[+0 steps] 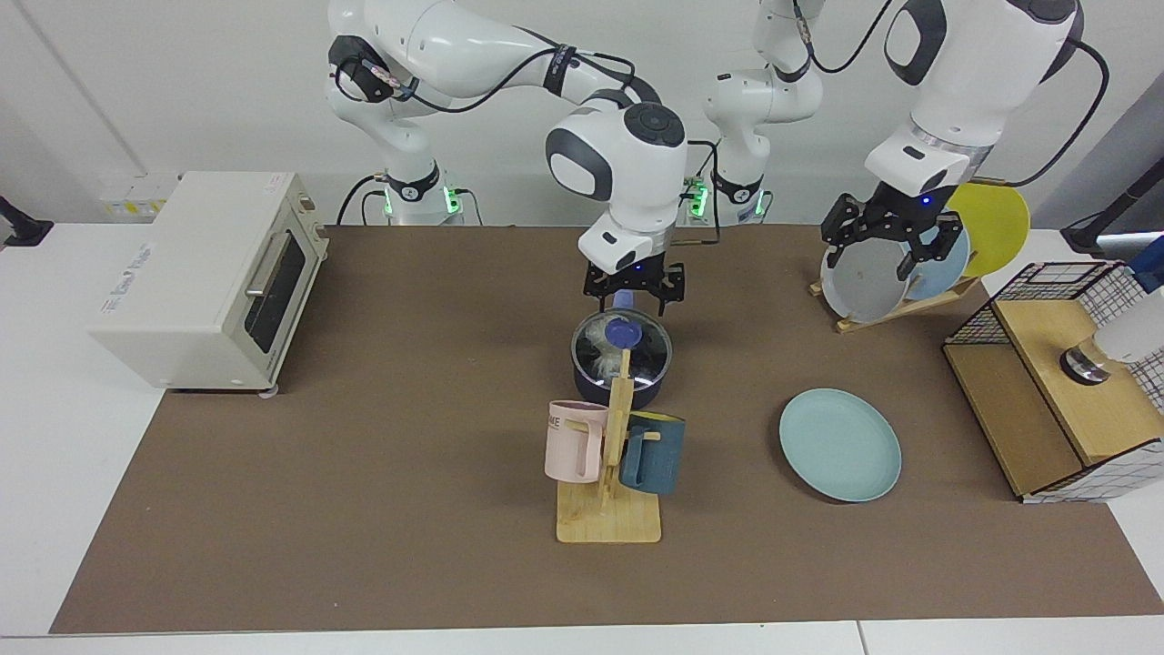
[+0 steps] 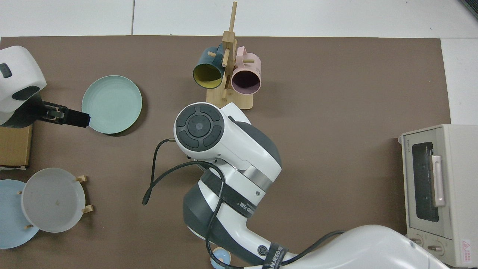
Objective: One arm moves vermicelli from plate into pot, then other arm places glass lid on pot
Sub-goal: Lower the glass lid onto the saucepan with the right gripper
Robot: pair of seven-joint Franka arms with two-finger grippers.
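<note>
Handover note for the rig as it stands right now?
Right claw: open, empty, just above the glass lid.
Left claw: open, empty, waiting in front of the rack of plates.
Pot: mid-table behind the mug stand, lid seated on it, vermicelli visible inside through the glass.
Teal plate: bare.
Done: noodles moved, lid on.
Left: from what shows, nothing but retracting the right arm.

Bright, even light (soft shadows), sharp focus.
</note>
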